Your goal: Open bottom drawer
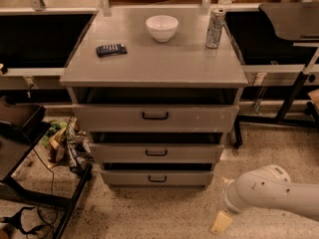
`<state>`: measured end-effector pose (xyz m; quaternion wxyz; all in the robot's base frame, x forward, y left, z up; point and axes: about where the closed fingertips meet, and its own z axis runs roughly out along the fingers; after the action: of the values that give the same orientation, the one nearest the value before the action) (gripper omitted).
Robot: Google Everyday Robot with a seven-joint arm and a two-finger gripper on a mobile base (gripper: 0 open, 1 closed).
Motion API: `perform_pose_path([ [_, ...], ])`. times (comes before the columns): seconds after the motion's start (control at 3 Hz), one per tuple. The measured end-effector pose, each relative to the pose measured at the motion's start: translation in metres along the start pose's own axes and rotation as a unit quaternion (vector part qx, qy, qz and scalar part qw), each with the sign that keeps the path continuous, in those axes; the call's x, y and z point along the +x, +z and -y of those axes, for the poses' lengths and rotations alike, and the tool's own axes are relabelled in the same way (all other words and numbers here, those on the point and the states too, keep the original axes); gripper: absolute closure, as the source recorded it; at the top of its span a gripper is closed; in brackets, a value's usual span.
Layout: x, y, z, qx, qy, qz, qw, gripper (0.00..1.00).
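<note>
Gripper low near floor, right of bottom drawer (spread); swing left, level with black loop handle, hook it, pull straight nearward

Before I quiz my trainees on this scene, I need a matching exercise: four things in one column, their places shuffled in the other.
1. white round bowl
2. silver metal can
3. flat black rectangular device
4. robot's gripper

A. low by the speckled floor, right of the grey metal cabinet's bottom drawer
B. cabinet top, back right corner
C. cabinet top, left side
D. cabinet top, back middle

Pairs: 1-D, 2-B, 3-C, 4-A.
</note>
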<state>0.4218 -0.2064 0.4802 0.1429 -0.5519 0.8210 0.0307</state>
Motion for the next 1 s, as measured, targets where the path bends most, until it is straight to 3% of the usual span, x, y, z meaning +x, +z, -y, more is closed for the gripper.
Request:
perform_pose_path([
  [0.33,-0.005,0.046,0.007,-0.006,-0.018,0.013,0.9997,0.00],
  [0.67,-0.014,0.102,0.000,-0.038,-0.033,0.048,0.9976,0.00],
  [1.0,-0.014,0.103,0.000,-0.038,-0.033,0.048,0.9976,0.00],
])
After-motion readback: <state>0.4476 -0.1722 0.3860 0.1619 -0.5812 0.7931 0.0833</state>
